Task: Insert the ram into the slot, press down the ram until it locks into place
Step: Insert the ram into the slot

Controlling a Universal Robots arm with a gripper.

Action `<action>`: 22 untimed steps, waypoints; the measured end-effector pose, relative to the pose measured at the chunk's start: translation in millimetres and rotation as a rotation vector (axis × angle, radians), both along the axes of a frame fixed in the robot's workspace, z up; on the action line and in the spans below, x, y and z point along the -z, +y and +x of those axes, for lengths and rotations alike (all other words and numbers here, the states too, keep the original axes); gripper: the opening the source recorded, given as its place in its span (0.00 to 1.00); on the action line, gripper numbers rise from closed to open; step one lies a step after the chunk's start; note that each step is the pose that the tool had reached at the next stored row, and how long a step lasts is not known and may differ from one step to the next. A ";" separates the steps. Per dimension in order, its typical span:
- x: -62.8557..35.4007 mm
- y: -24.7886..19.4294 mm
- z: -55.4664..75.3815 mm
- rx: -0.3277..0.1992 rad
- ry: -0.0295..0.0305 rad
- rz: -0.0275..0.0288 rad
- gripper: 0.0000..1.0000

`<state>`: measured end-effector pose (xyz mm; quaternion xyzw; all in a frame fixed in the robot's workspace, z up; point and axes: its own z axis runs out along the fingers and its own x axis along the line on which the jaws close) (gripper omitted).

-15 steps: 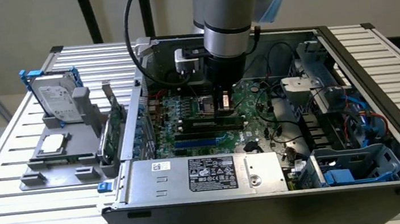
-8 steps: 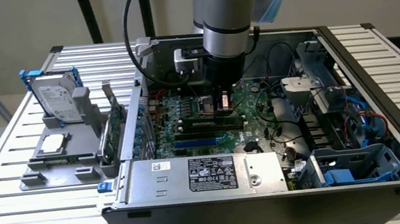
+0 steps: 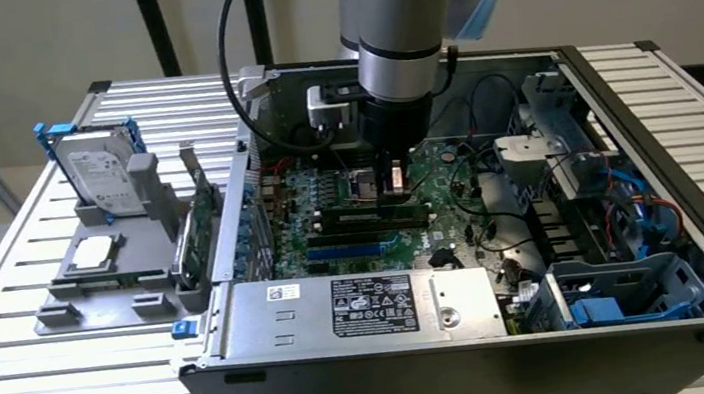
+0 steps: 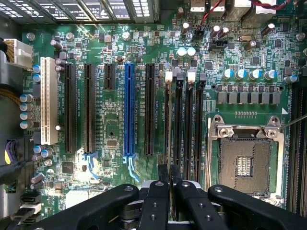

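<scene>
Although we find plenty of print, none of it is legible to us. The black-and-white label [image 3: 373,307] on the grey power supply [image 3: 259,314], the sticker on the hard drive [image 3: 100,172] standing in its blue-clipped holder outside the case, and the fine white lettering on the motherboard [image 4: 110,139] are all too small to read. We make out no brand.

The ram [image 4: 167,124] is a thin green stick. In the wrist view we see it edge-on as a slim line, and in the exterior view it stands upright and level, with a dark row of chips along its side. It sits in the slot [image 4: 168,76], which has a white end clip and is the one of four parallel black memory slots nearest the card slots. The other three [image 4: 188,120] lie just beside it, toward the square metal processor socket [image 4: 243,165]. On the ram's other side run black card slots, a blue slot [image 4: 129,110] and a white one [image 4: 48,100].

The gripper [image 4: 169,168] reaches straight down into the open computer case [image 3: 481,372]. Its black fingers [image 4: 160,191] are drawn to a narrow gap with the ram's top edge between them. Whether the end clips have latched we cannot tell.
</scene>
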<state>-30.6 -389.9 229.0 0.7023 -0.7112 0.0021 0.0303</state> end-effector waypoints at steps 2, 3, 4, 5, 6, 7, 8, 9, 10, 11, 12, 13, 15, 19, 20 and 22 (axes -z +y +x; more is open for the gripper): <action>0.2 0.0 0.0 0.000 -0.0013 0.0001 0.13; 0.2 0.0 -0.1 0.000 -0.0020 0.0001 0.13; 0.4 0.0 -0.3 0.000 -0.0029 0.0002 0.13; 0.5 0.0 -0.6 0.000 -0.0041 0.0003 0.13; 0.7 0.0 -1.1 0.000 -0.0052 0.0003 0.13; 0.8 0.0 -1.9 0.000 -0.0065 0.0003 0.13; 0.9 0.1 -2.9 0.000 -0.0079 0.0003 0.13; 1.1 0.1 -3.6 0.000 -0.0093 0.0004 0.13; 1.2 0.0 -3.9 0.000 -0.0104 0.0003 0.13; 1.2 0.0 -3.9 0.000 -0.0112 0.0001 0.13; 1.2 0.1 -3.9 0.000 -0.0116 0.0001 0.13; 1.3 0.2 -3.8 0.000 -0.0117 0.0001 0.13; 1.3 0.5 -3.5 0.000 -0.0118 0.0001 0.13; 1.3 0.7 -1.9 -0.002 -0.0119 0.0003 0.13; 1.3 0.7 -1.9 -0.003 -0.0118 0.0002 0.13; 1.3 0.7 -1.8 -0.005 -0.0120 0.0002 0.13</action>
